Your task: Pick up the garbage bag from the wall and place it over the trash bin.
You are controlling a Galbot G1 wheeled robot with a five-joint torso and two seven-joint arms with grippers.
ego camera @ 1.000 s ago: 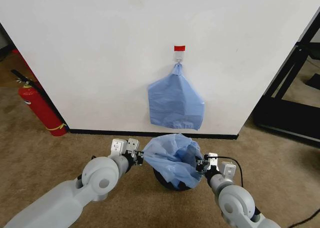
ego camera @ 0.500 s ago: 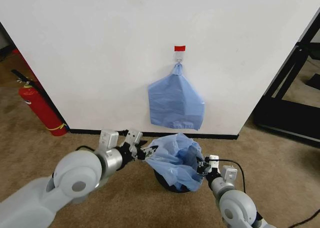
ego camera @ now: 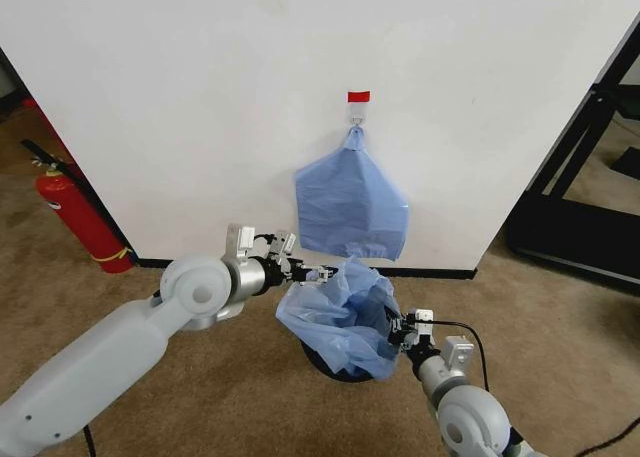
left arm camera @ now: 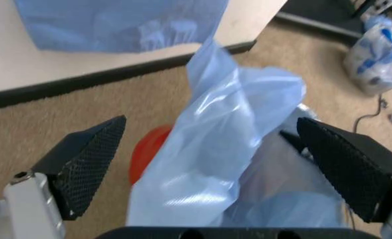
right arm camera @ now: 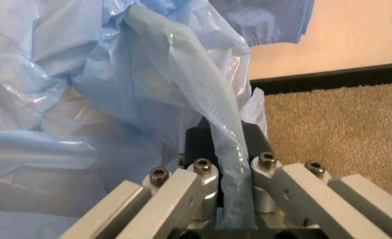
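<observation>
**Bag half-seated on bin**

Left claw [ego camera: 318,274] has let go and lifted, now wide open above the trash bin [ego camera: 340,365]. Right claw [ego camera: 399,333] pinches the garbage bag [ego camera: 340,312] at the bin's right rim. Left edge remains unseated.

Fire extinguisher [ego camera: 78,220], red, leans at wall's left corner on brown carpet [ego camera: 100,307]. Flat blue bag bundle [ego camera: 351,209] hangs from hook tag [ego camera: 359,99]. Black frame [ego camera: 585,177] stands far right.
</observation>
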